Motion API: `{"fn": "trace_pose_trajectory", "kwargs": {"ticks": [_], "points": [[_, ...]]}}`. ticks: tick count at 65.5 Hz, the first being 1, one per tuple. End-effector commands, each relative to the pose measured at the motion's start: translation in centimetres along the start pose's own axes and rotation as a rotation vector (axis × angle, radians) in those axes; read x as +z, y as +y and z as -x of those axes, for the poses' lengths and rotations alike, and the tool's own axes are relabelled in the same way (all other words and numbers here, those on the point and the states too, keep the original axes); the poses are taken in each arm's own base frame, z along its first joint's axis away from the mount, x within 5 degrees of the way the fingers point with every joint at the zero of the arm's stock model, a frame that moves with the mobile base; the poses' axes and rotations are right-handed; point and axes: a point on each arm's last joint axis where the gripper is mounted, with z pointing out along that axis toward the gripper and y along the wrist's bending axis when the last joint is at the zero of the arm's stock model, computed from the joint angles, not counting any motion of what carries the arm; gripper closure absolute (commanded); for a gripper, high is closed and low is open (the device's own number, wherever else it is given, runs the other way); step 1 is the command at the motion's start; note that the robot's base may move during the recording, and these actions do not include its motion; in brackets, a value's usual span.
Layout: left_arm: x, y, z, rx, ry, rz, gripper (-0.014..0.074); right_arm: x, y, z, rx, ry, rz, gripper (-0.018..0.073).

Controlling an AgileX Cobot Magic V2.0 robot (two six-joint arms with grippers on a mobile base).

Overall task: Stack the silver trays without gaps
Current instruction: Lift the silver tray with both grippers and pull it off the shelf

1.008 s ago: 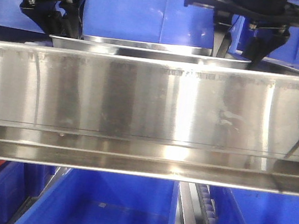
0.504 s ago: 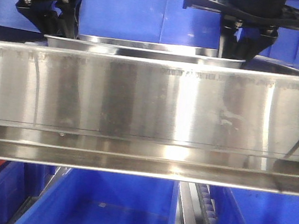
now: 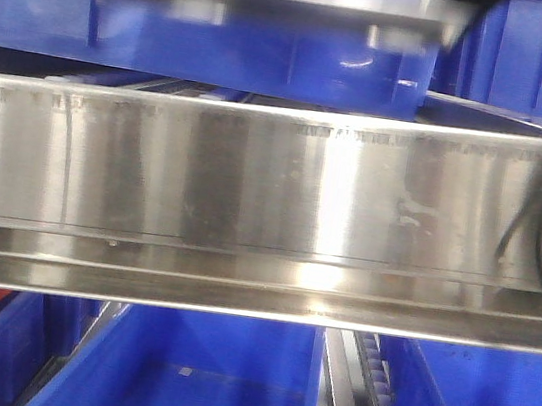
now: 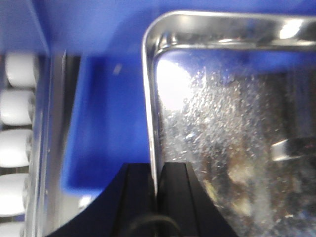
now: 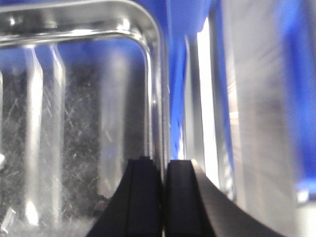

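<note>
Across the front view, a broad brushed-steel shelf rail (image 3: 254, 180), with blue bins (image 3: 185, 383) below it and another behind. Above the rail, blurred, a silver tray (image 3: 269, 3) up in the air, roughly level, in front of the upper bin. At the tray's left rim, left gripper (image 4: 157, 170) pinched tight on the thin edge; at the right rim, right gripper (image 5: 163, 168) clamped likewise. At the far left of the left wrist view, white rollers (image 4: 17, 113).

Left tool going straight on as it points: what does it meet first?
The left tool grips the shiny steel tray by its side rim. Straight ahead lies only that rim, then probably the blue plastic bin, though depth is unclear.
</note>
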Motion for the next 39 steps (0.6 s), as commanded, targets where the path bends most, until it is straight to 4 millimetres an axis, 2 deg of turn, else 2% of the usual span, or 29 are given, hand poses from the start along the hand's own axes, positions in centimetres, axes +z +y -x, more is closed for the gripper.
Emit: {"fn": "trace_pose_trajectory", "kwargs": {"ticks": [1, 14, 25, 31, 39], "points": [[-3.3, 0.2, 0.4, -0.003, -0.099, 0.027, 0.0613, -3.3, -0.4, -0.3, -0.034, -0.085, -0.061, 0.0637], [-8.5, -0.5, -0.9, 0.000, -0.177, 0.004, 0.0613, -8.1, 0.5, -2.0, -0.048, -0.170, -0.002, 0.0637], [-11.8, -0.6, -1.7, -0.007, -0.250, -0.025, 0.0613, -11.3, 0.2, -2.9, -0.056, -0.253, 0.026, 0.0637], [-12.8, -0.4, -1.8, -0.012, -0.270, -0.043, 0.0613, -11.9, 0.0, -3.1, -0.054, -0.256, 0.030, 0.0637], [-13.1, -0.3, -1.9, -0.014, -0.277, -0.048, 0.0613, -12.0, -0.1, -3.2, -0.053, -0.255, 0.028, 0.0637]]}}
